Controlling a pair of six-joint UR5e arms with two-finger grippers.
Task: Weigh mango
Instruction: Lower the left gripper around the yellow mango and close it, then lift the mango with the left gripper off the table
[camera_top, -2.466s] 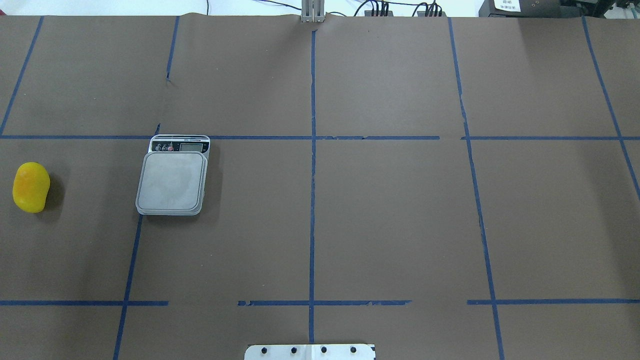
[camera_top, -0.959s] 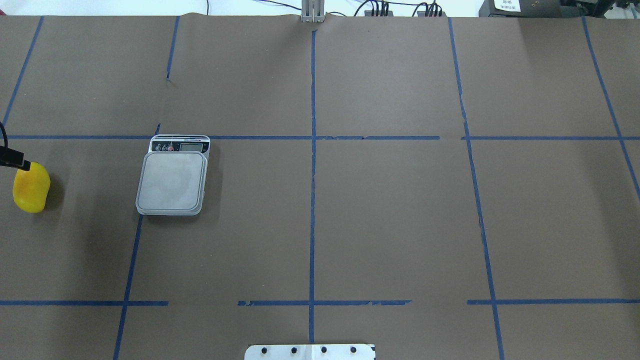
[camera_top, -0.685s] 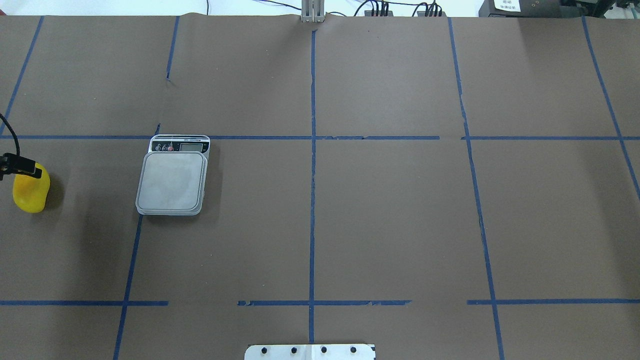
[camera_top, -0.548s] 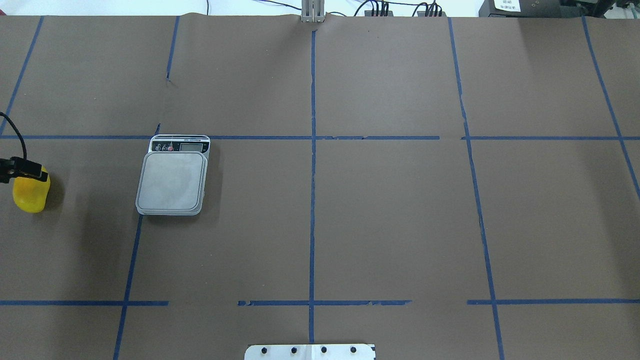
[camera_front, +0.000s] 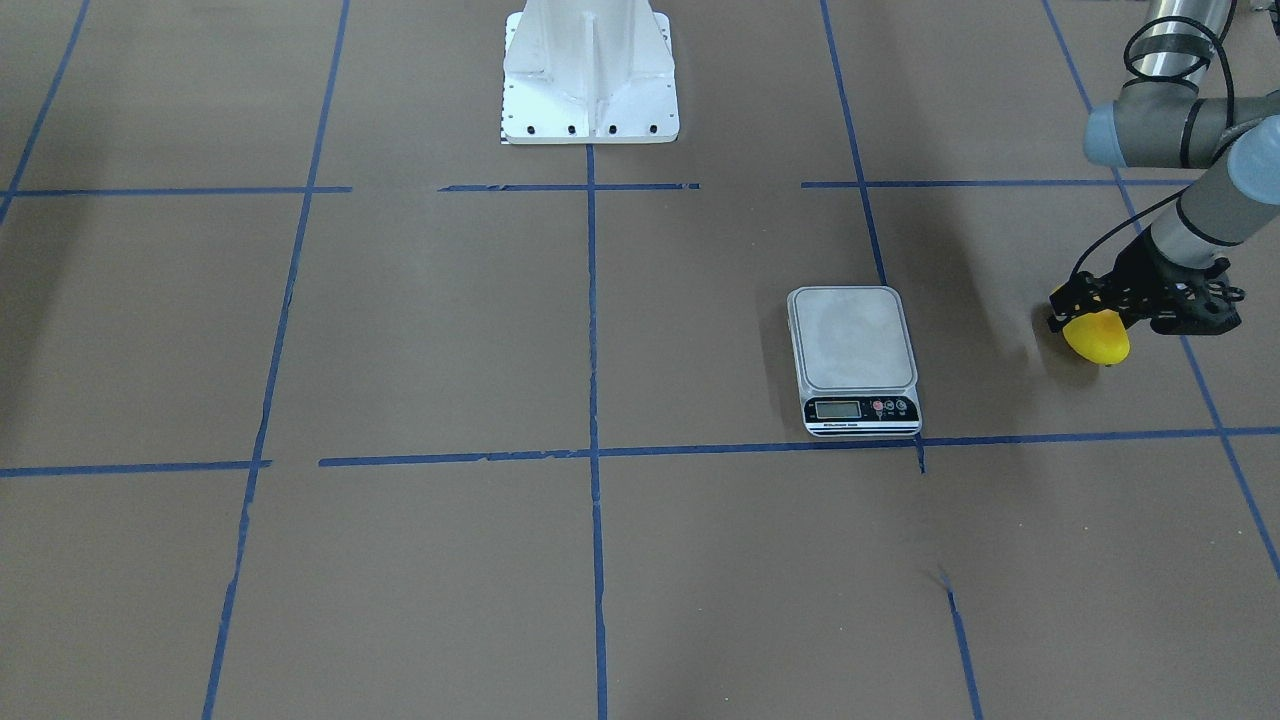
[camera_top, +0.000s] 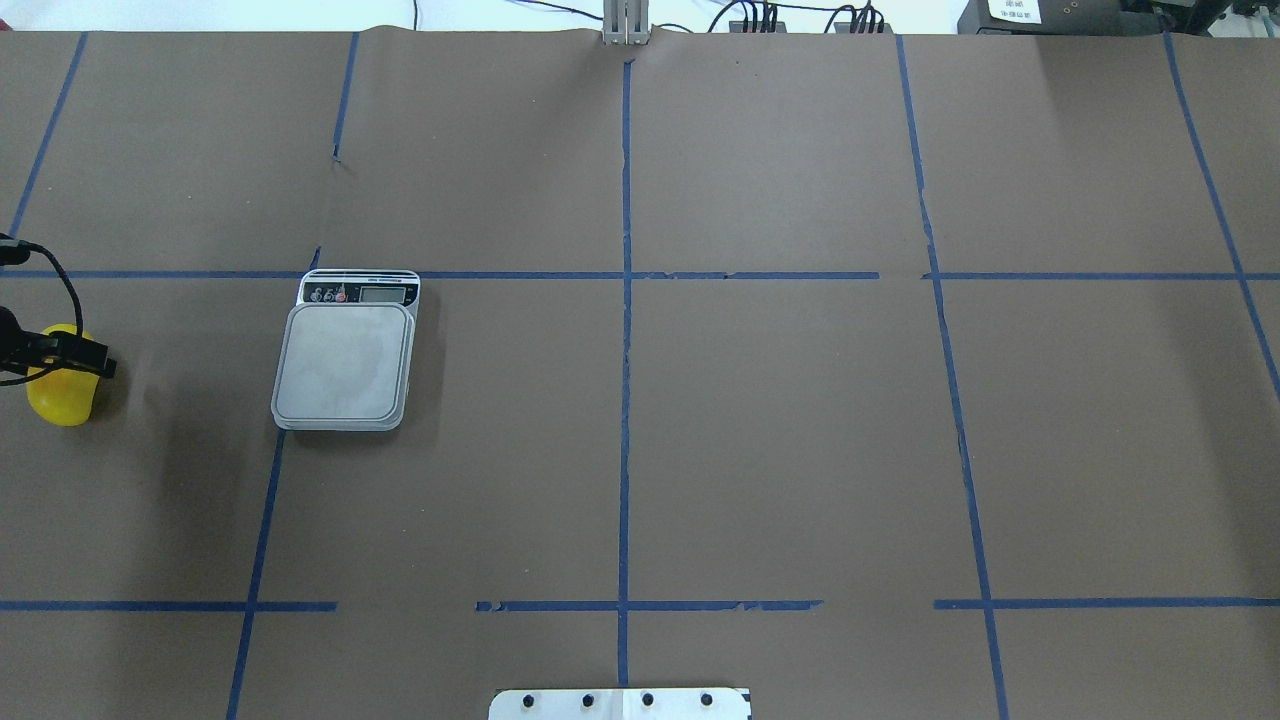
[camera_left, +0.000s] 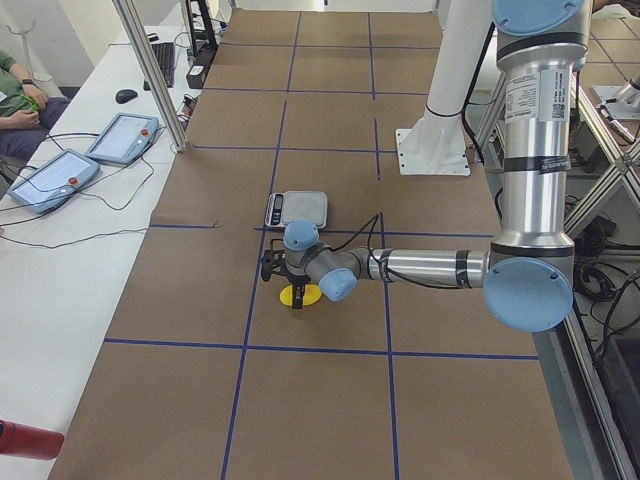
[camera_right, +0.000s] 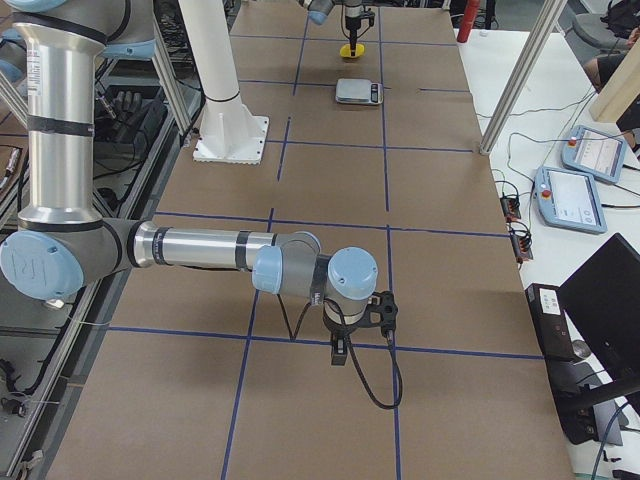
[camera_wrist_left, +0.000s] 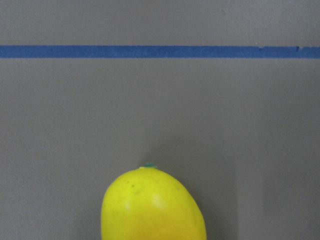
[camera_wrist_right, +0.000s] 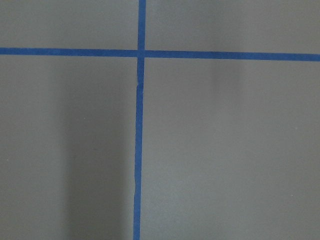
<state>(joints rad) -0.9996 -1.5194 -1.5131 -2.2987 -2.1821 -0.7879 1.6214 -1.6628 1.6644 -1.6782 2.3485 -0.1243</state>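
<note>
Step in hand: reaching for the mango, no lift yet.
My left pincer (camera_front: 1098, 310) hangs just over the mango (camera_front: 1097, 340), which lies on the table's left end, well apart from the scale (camera_front: 852, 338). My fingers are spread. Next, I judge: straddle it, squeeze gently, and carry it right.

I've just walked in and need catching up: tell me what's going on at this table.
The left gripper is down at the mango, which lies on the table, apart from the scale. It is not gripping the fruit. Nothing sits on the scale yet.
</note>
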